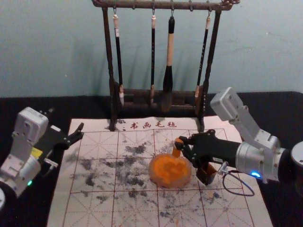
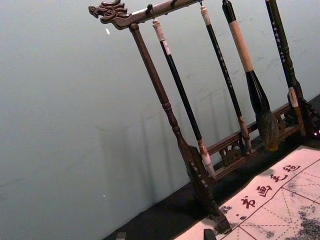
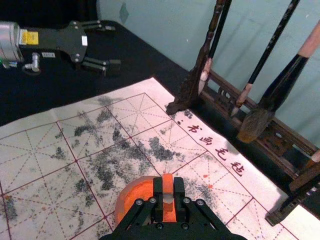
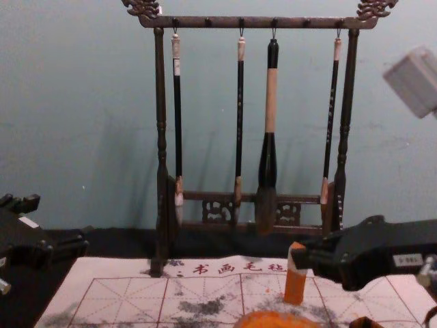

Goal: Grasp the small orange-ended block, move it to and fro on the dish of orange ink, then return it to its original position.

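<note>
My right gripper [image 1: 182,144], reaching in from the right, is shut on the upper part of the small orange block [image 1: 177,150]. The block stands nearly upright at the rear part of the round dish of orange ink [image 1: 170,171]; whether it touches the ink I cannot tell. In the right wrist view the gripper [image 3: 168,192] pinches the block [image 3: 168,184] between both fingers, with the dish [image 3: 126,196] behind. The chest view has the block [image 4: 295,279] behind the dish [image 4: 273,319]. My left gripper [image 1: 67,121] is parked open at the left; its fingertips [image 2: 165,235] stand apart in the left wrist view.
A small dark square container [image 1: 207,174] with orange on it stands right of the dish, below the right gripper. The ink-stained felt mat [image 1: 94,203] lies under both. Behind rises a wooden rack [image 1: 109,61] with hanging brushes [image 1: 168,61].
</note>
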Controlling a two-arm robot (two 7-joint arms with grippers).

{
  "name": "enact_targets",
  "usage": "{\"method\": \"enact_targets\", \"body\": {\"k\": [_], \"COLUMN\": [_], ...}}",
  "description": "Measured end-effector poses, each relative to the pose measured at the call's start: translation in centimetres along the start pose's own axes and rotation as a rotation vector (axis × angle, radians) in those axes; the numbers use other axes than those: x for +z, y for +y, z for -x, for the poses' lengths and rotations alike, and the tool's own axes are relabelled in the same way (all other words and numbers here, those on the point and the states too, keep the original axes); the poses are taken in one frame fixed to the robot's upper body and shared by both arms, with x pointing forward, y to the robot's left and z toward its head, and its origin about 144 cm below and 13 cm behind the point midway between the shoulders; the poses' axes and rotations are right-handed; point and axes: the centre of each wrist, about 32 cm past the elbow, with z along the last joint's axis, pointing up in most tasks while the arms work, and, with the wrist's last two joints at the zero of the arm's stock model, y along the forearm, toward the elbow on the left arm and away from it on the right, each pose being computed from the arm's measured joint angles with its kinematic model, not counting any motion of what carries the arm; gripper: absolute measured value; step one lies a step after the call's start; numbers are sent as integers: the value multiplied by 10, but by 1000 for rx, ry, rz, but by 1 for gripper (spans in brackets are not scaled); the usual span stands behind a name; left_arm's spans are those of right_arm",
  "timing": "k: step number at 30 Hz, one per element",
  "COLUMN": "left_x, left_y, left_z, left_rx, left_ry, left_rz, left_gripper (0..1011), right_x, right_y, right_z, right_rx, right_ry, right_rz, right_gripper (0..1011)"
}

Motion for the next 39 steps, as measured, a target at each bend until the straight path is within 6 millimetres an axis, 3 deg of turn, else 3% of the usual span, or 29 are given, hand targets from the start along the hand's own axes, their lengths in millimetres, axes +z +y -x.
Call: {"method": "enact_targets", "body": {"k": [17,39], "left_x": [0,0], "left_y": [0,0], "left_z": [0,0], "left_rx": [0,0], "left_ry": [0,0], "left_rz": [0,0], "left_gripper": [1001,1001], "right_x": [5,4], "right_y": [19,29], "right_z": [3,7], "right_rx": [17,52], "right_ry": [-25,-24], "right_rz": [69,82], "right_gripper": [78,78]}}
